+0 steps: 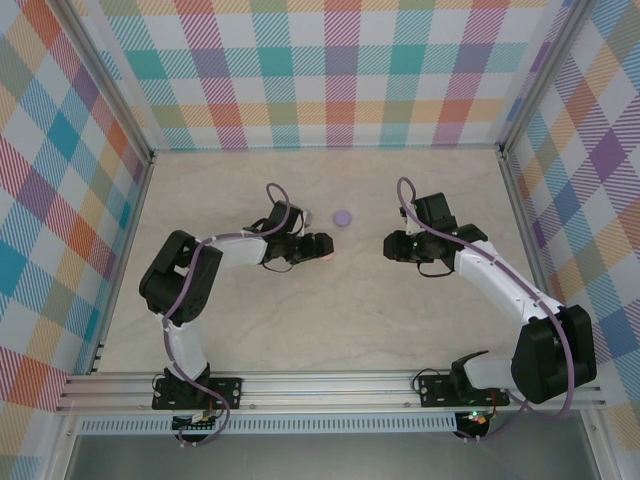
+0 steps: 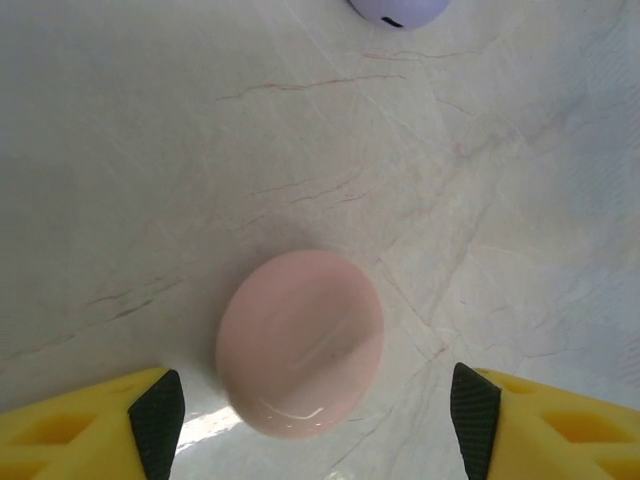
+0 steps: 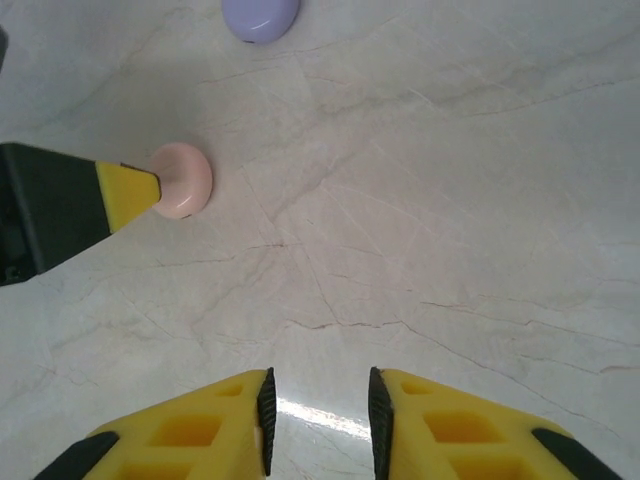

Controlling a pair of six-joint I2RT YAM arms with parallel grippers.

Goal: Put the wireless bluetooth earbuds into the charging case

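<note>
Nearest you, both arms are bolted to the metal rail point(image 1: 330, 390) at the 6 o'clock edge of the pale marbled tabletop point(image 1: 330, 330), the left arm at 7 o'clock and the right arm at 5 o'clock, and both reach inward toward the middle. Your left end effector point(image 2: 315, 400) is open: its yellow, black-tipped fingers point(image 2: 158, 420) stand wide apart, low over the tabletop, with the pink charging case point(image 2: 300, 343) lying between them. The case touches neither pad. It lies flat with its smooth oval shell closed, so you cannot tell what it holds. Your right end effector point(image 3: 322, 415) faces the left one from the 3 o'clock side, well apart from it. Its jaws are parted only by a narrow gap, with nothing but bare tabletop between the pads. From the right wrist camera, the pink charging case sits at 10 o'clock with one left finger tip just beside it. Farther out, the purple charging case point(image 3: 260, 17) rests alone on the tabletop at about 1 o'clock from the pink one, near it but not touching, and clear of both arms. It is also closed. Beyond it, the plaid wall point(image 1: 330, 70) closes the 12 o'clock side.
</note>
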